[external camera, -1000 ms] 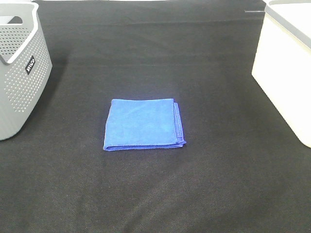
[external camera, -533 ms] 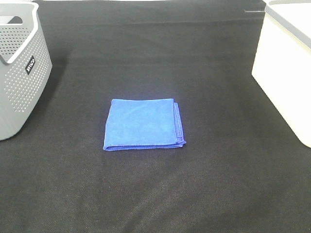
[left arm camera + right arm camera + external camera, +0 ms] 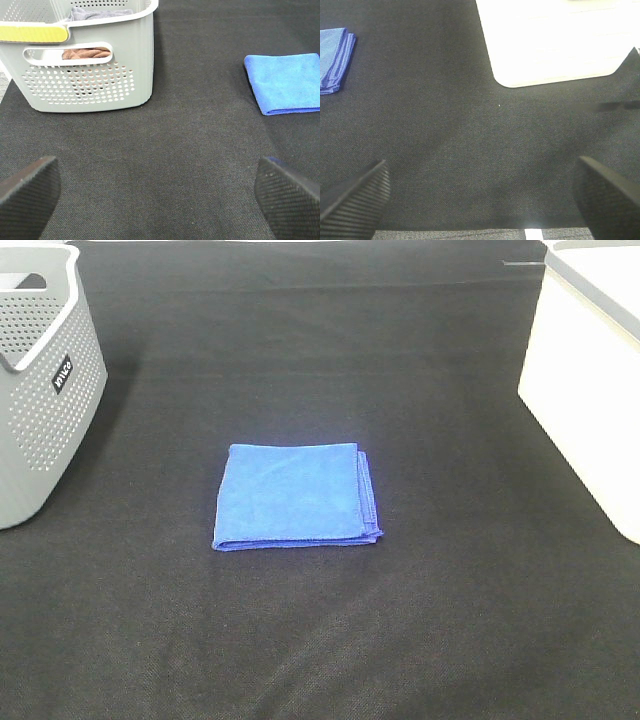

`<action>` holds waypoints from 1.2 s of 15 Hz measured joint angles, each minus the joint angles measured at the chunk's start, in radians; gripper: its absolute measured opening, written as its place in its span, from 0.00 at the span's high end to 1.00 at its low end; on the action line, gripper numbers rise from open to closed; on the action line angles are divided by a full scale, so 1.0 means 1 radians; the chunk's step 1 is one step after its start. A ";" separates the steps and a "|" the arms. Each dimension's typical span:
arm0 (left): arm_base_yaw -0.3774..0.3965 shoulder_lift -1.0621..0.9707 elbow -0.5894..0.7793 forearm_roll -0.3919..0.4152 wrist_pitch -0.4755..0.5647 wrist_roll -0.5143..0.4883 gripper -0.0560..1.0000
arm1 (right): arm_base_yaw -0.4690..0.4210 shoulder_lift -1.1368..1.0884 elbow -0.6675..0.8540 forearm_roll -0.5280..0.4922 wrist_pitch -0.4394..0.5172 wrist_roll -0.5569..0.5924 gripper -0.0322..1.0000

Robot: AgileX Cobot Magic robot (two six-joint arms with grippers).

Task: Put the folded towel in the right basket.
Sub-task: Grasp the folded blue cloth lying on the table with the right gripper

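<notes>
A folded blue towel [image 3: 295, 495] lies flat on the black table cover near the middle; it also shows in the left wrist view [image 3: 284, 82] and at the edge of the right wrist view [image 3: 334, 59]. The right basket [image 3: 590, 370] is white and stands at the right edge; its side shows in the right wrist view [image 3: 555, 40]. My left gripper [image 3: 155, 192] is open and empty, well short of the towel. My right gripper [image 3: 480, 195] is open and empty, over bare cloth between towel and white basket. Neither gripper shows in the high view.
A grey perforated basket [image 3: 40, 380] stands at the left edge; in the left wrist view [image 3: 85, 60] it holds brown and grey cloth. The table's front edge [image 3: 470, 232] shows in the right wrist view.
</notes>
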 joint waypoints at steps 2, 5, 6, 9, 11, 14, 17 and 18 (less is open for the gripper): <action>0.000 0.000 0.000 0.000 0.000 0.000 0.02 | 0.000 0.000 0.000 0.000 0.000 0.000 0.03; 0.000 0.000 0.000 0.000 0.000 0.000 0.02 | 0.000 0.000 0.000 0.000 0.000 0.000 0.03; 0.000 0.000 0.000 0.000 0.000 0.000 0.02 | 0.000 0.000 0.000 0.000 0.000 0.000 0.03; 0.000 0.000 0.000 0.000 0.000 0.000 0.02 | 0.000 0.000 0.000 0.000 0.000 0.000 0.03; 0.000 0.000 0.000 0.000 0.000 0.000 0.02 | 0.000 0.000 0.000 0.000 0.000 0.000 0.03; 0.000 0.000 0.000 0.000 0.000 0.000 0.02 | 0.000 0.000 0.000 0.000 0.000 0.000 0.03; 0.000 0.000 0.000 0.000 0.000 0.000 0.02 | 0.000 0.000 0.000 0.000 0.000 0.000 0.03; 0.000 0.000 0.000 0.000 0.000 0.000 0.02 | 0.000 0.000 0.000 0.000 0.000 0.000 0.03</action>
